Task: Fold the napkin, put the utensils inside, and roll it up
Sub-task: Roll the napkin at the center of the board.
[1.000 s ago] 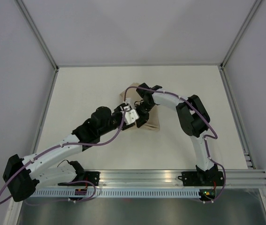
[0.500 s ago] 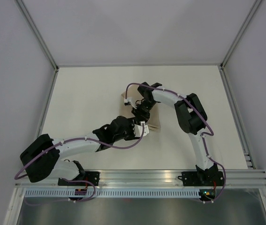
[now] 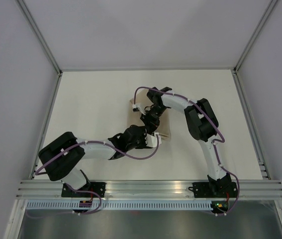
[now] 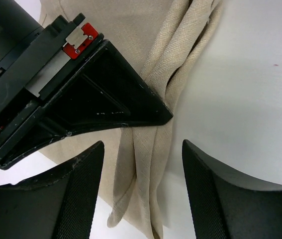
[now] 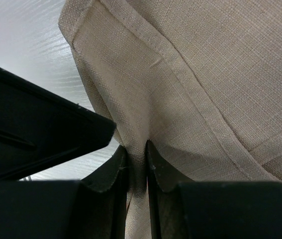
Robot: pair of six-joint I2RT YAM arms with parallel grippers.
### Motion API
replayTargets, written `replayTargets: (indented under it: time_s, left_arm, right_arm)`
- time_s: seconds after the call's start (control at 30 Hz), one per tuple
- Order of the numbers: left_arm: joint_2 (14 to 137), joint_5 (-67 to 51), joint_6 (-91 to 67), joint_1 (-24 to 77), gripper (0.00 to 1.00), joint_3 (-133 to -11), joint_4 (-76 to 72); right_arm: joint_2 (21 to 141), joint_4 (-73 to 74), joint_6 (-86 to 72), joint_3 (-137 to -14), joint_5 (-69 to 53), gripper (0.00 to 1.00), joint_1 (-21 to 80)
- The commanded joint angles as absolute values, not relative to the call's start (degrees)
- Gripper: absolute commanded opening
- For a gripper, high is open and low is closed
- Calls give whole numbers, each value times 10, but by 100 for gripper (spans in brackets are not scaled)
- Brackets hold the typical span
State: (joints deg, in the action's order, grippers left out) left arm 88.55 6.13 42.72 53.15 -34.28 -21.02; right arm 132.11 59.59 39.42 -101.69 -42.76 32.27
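Observation:
The tan napkin [image 3: 165, 130] lies mid-table, mostly covered by both arms. My right gripper [image 3: 148, 120] is shut on a raised fold of the napkin [image 5: 195, 64], the cloth pinched between its fingers [image 5: 158, 172]. My left gripper [image 3: 156, 136] sits at the napkin's near edge, open. In the left wrist view its fingers [image 4: 81, 189] stand wide apart on either side of the bunched folds of the napkin [image 4: 153, 149] without touching them. The right gripper's black finger [image 4: 106, 94] crosses that view just above. The utensils are out of view.
White table [image 3: 96, 99] inside an aluminium frame [image 3: 150, 188], with plain walls on three sides. The two arms cross closely over the napkin. The left arm's elbow [image 3: 63, 152] lies low at the near left.
My left gripper has come down at the napkin's near right edge and opened wider. The left elbow swung right. The right gripper keeps its pinch, shifted slightly.

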Motion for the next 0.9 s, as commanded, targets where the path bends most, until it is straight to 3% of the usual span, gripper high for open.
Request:
replayTargets:
  time_s: [0.0, 0.2, 0.3, 0.37, 0.43, 0.73, 0.8, 0.87]
  left_arm:
    - [917, 82, 477, 534, 70, -339, -298]
    - [961, 67, 483, 534, 69, -352, -283]
    - [967, 63, 485, 533, 63, -363, -265]
    - [971, 60, 485, 533, 55, -369, -241]
    - [975, 57, 484, 533, 41, -379, -225]
    - [995, 33, 448, 533, 11, -441, -90]
    - [998, 26, 439, 533, 2, -455, -64]
    - [999, 19, 430, 533, 2, -467, -48]
  right_arm:
    - [1368, 623, 427, -1008, -367, 9, 320]
    - [1375, 630, 431, -1011, -367, 9, 318]
    - [1375, 634, 432, -1012, -367, 9, 317]
    - [1375, 638, 436, -1013, -368, 9, 316]
    - [1374, 640, 436, -1015, -371, 9, 315]
    - [1365, 647, 440, -1018, -376, 9, 314]
    - [1358, 645, 439, -1014, -376, 15, 313]
    - [1344, 642, 438, -1007, -376, 22, 312]
